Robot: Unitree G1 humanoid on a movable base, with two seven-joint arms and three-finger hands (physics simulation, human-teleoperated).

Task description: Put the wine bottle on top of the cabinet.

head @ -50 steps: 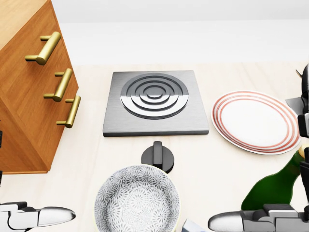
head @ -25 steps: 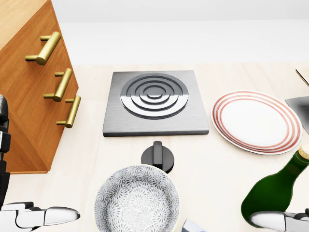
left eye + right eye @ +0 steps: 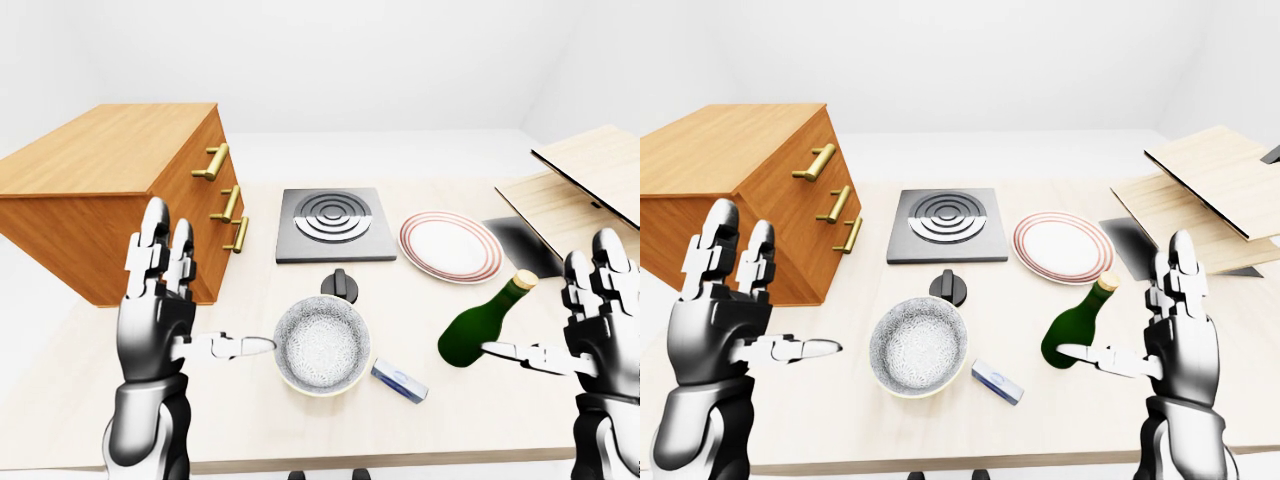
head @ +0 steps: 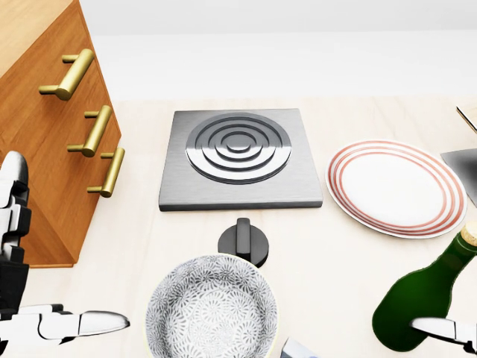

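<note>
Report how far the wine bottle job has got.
Nothing is done yet: the wine bottle leans on the table, far right of the cabinet. Neither hand holds anything; the right hand is open beside the bottle, the left hand open too. Grasping, carrying and placing all remain.

Head view looks steeply down, close; both eye views sit wider, sharing the stove plate [image 3: 335,222]

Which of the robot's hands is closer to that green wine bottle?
The right hand: it stands open just right of the wine bottle, thumb reaching toward its base. The left hand is far off at the view's left, past the bowl.
</note>
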